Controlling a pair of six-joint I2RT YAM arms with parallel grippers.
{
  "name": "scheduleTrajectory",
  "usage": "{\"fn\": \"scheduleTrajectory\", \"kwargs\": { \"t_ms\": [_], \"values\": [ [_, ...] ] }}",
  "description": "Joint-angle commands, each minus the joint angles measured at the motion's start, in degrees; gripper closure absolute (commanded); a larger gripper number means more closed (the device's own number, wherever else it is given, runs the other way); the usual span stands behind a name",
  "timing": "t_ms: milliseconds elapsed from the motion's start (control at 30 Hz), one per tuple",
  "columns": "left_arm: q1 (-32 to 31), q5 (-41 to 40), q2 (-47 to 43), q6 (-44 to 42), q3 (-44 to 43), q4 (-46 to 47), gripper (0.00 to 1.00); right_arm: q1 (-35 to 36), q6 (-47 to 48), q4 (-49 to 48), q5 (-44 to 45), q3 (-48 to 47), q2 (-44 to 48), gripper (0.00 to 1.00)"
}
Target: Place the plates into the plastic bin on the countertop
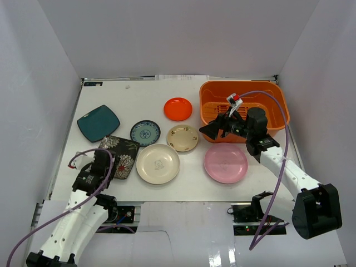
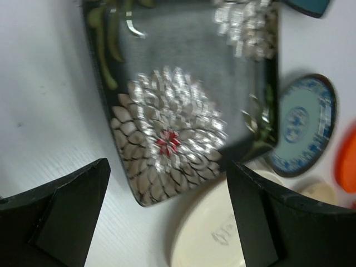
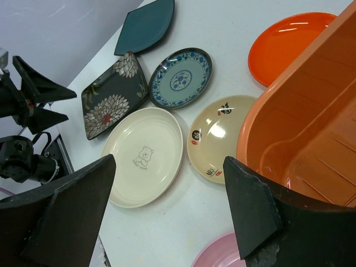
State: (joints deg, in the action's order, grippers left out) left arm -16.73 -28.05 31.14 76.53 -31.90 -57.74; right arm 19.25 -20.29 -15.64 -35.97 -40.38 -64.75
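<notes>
Seven plates lie spread on the flat white countertop (image 1: 139, 94), none in the bin yet. Far left sits the glossy square teal plate (image 1: 98, 122). Beside it is the square dark floral plate (image 1: 127, 156), and the left gripper (image 2: 168, 172) hangs right over it, jaws spread wide, holding nothing. Moving along: round blue-patterned plate (image 1: 145, 133), large smooth cream plate (image 1: 158, 163), shiny round orange-red plate (image 1: 178, 108), tan plate (image 1: 182, 137), large pink plate (image 1: 225, 163). The right gripper (image 3: 169, 167) hovers at the left wall of the rectangular orange plastic bin (image 1: 239, 83), fingers apart, empty.

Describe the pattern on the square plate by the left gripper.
Square plate: black with white flowers, one red-centred, green leaves; best in left wrist view.
</notes>
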Motion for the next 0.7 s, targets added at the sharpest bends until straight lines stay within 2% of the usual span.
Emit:
{"fn": "scheduleTrajectory", "kwargs": {
  "t_ms": [0, 133, 267, 333, 500, 667],
  "values": [
    [-0.23, -4.47, 1.47, 12.14, 6.29, -0.98, 0.04, 0.27, 1.4, -2.47, 0.11, 0.39, 1.38, 0.16],
    [-0.23, -3.76, 5.16, 14.52, 12.02, 6.56, 0.05, 0.27, 1.48, -2.03, 0.37, 0.48, 0.86, 0.17],
    [-0.23, -4.38, 4.29, 12.51, 16.68, 14.56, 0.08, 0.27, 1.49, -2.29, 0.63, 0.65, 0.86, 0.17],
    [-0.14, -4.9, 2.98, 12.06, 19.58, 18.69, 0.16, 0.35, 1.49, -2.2, 0.55, 0.65, 0.42, 0.18],
    [-0.06, -6.49, 1.47, 9.62, 23.2, 24.24, 0.27, 0.35, 1.31, -2.47, 0.63, 0.74, 0.24, 0.18],
    [0.03, -5.96, 0.25, 12.06, 23.72, 23.11, 0.37, 0.62, 1.05, -2.56, 0.98, 0.92, -0.37, 0.19]
  ]
}}
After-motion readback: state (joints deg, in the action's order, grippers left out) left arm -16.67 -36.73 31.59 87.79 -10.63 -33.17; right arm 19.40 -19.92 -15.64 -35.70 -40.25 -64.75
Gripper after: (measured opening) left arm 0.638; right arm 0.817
